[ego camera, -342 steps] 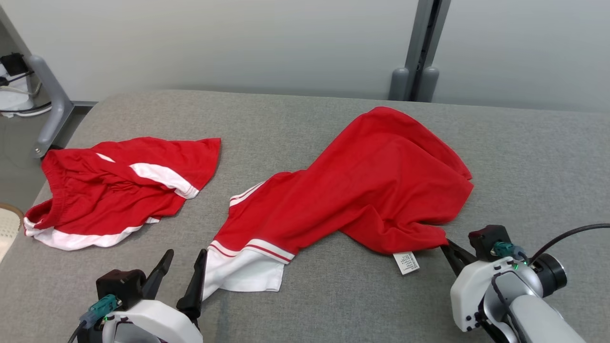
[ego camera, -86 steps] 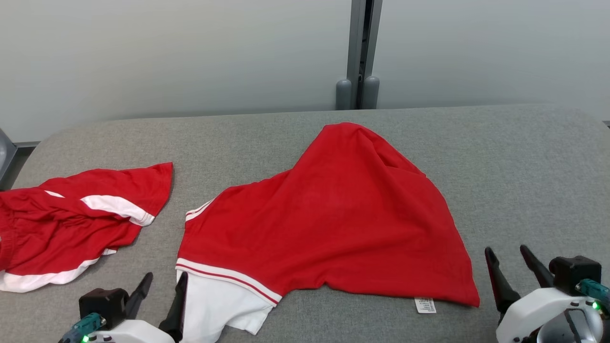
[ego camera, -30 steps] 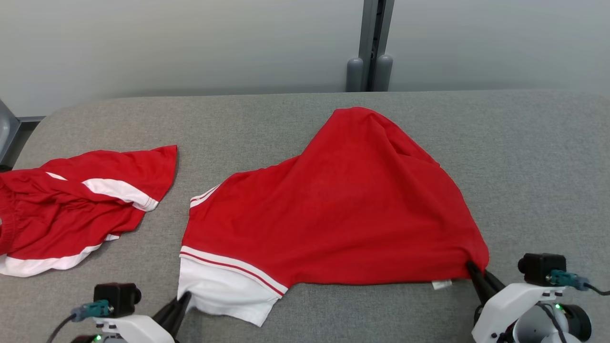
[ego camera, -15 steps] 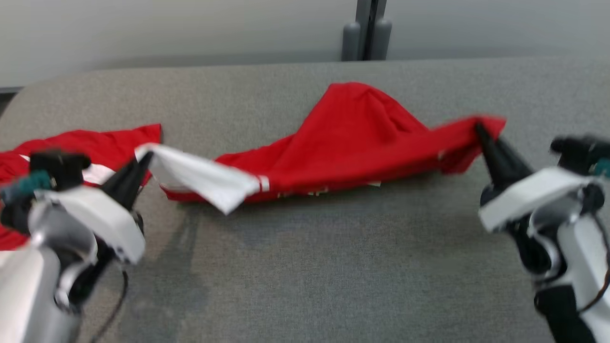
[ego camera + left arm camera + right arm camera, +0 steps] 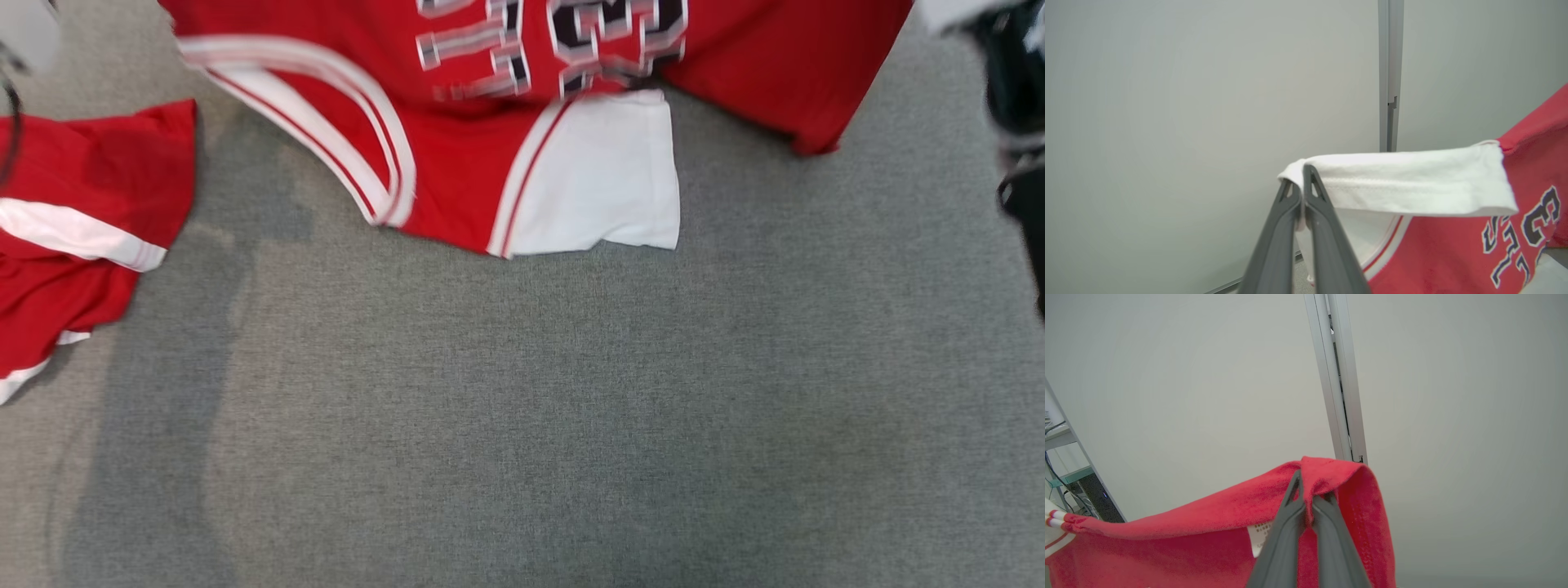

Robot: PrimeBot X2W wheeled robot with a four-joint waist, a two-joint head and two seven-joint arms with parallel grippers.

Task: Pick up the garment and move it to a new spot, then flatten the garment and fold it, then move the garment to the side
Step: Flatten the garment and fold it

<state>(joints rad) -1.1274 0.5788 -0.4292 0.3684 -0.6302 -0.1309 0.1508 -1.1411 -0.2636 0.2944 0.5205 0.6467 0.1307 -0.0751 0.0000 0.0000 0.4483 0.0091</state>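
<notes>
At 12 o'clock in the head view, the jersey [image 5: 457, 171] is held up over the grey table [image 5: 522, 425]. Its long axis runs 9-to-3, a white sleeve [image 5: 604, 171] droops toward 6, and red shorts [image 5: 73, 237] lie at 9.

Left wrist view: left gripper [image 5: 1300, 179] clenched on a white hem [image 5: 1404, 179].

Right wrist view: right gripper [image 5: 1306, 490] clenched on red edge near the label [image 5: 1257, 535].

Handling: prob. light, floppy knit w/ decent grip, so pinching the corners suits it.

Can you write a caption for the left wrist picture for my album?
Left gripper pinching the white sleeve of the red jersey, grey wall behind.
</notes>
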